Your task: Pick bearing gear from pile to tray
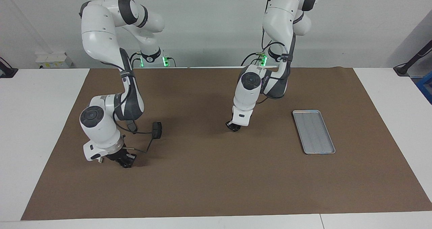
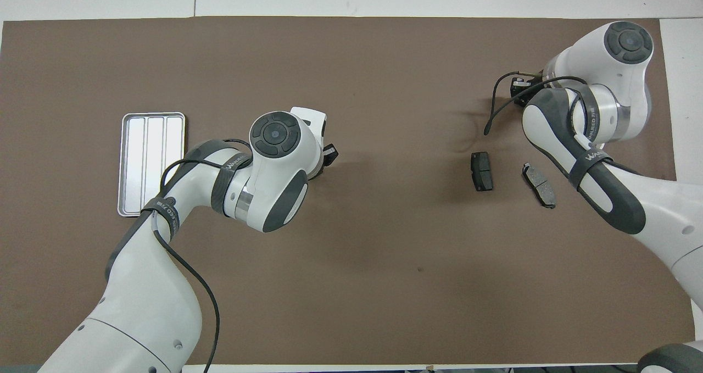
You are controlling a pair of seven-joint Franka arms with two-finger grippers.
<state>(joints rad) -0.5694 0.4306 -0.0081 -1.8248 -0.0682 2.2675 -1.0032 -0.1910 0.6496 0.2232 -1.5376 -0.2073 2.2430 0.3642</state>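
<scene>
My right gripper (image 1: 126, 162) is down at the brown mat (image 1: 209, 175) toward the right arm's end. It is shut on a small black round piece, the bearing gear (image 1: 128, 165), which the fingers mostly hide. In the overhead view only a bit of this gripper (image 2: 519, 89) shows beside the arm. Two dark grey brake pads of the pile (image 2: 481, 171) (image 2: 539, 184) lie nearer to the robots than that gripper. Both pads show in the facing view. The silver tray (image 1: 314, 132) (image 2: 151, 164) lies empty toward the left arm's end. My left gripper (image 1: 233, 127) (image 2: 330, 154) hangs low over the mat's middle, shut, with nothing seen in it.
The mat covers most of the white table (image 1: 40, 127). A loose black cable (image 2: 490, 112) loops from the right wrist over the mat, next to the pads.
</scene>
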